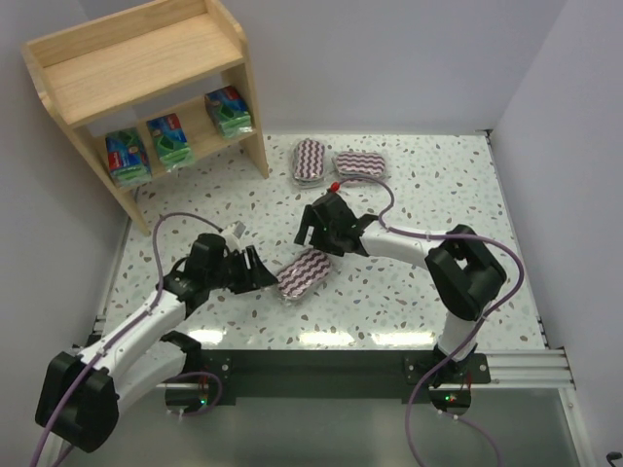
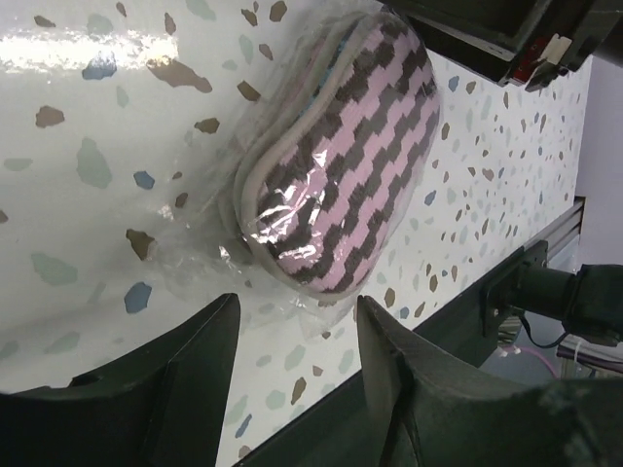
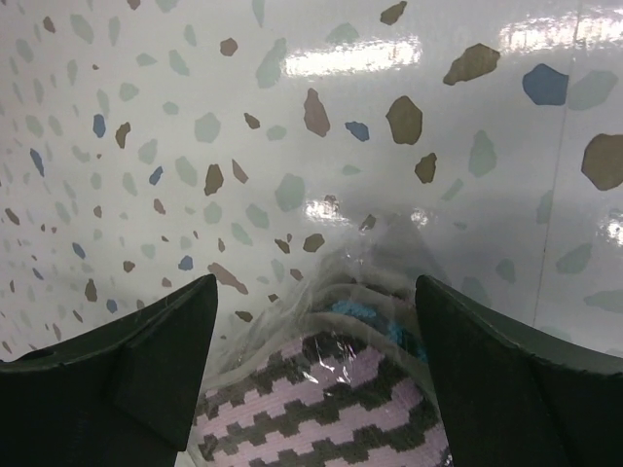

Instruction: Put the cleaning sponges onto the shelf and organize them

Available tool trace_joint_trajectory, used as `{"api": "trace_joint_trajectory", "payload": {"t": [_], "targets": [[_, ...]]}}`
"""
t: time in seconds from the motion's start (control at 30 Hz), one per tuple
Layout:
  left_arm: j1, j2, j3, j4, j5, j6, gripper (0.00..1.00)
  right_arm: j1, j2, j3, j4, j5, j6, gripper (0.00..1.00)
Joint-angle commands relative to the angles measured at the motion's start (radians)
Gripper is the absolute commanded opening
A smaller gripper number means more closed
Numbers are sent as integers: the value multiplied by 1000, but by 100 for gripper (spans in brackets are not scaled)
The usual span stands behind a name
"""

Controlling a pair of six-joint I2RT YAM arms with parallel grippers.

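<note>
Shelf stands at the far left corner of the table, against the wall. Under its top board we see three green-blue packs, side by side on one open tier: left pack, middle pack, right pack.

Nearer and further right, the left gripper sits low over the table with its fingers apart. From its own camera we see the gap between them facing one end of a zigzag pack; the loose clear wrap reaches toward that gap, but the fingers do not press on it.

This pack hangs slantwise above the table between the two grippers, well apart from the shelf. The right gripper holds its far end, spread wide as well. In the right wrist view the striped end and its crumpled wrap show low between the two fingers, and both grip it by its sides.

Further back, a second zigzag pack and a third zigzag pack lie flat on the table near the shelf's right foot, just beside each other; we cannot tell whether their wraps touch.
</note>
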Motion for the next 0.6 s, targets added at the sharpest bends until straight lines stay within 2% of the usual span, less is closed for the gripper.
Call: {"api": "trace_joint_trajectory", "payload": {"t": [0.0, 0.1, 0.33, 0.57], "targets": [[-6, -87, 32, -126, -7, -77, 57, 11, -2, 5, -51, 43, 39, 86], [-6, -159, 23, -172, -18, -123, 58, 10, -10, -18, -52, 37, 50, 86], [-10, -235, -84, -85, 36, -267, 61, 15, -34, -68, -26, -9, 74, 86], [-13, -137, -96, -33, -21, -225, 63, 24, -57, -106, 13, -51, 79, 86]]}}
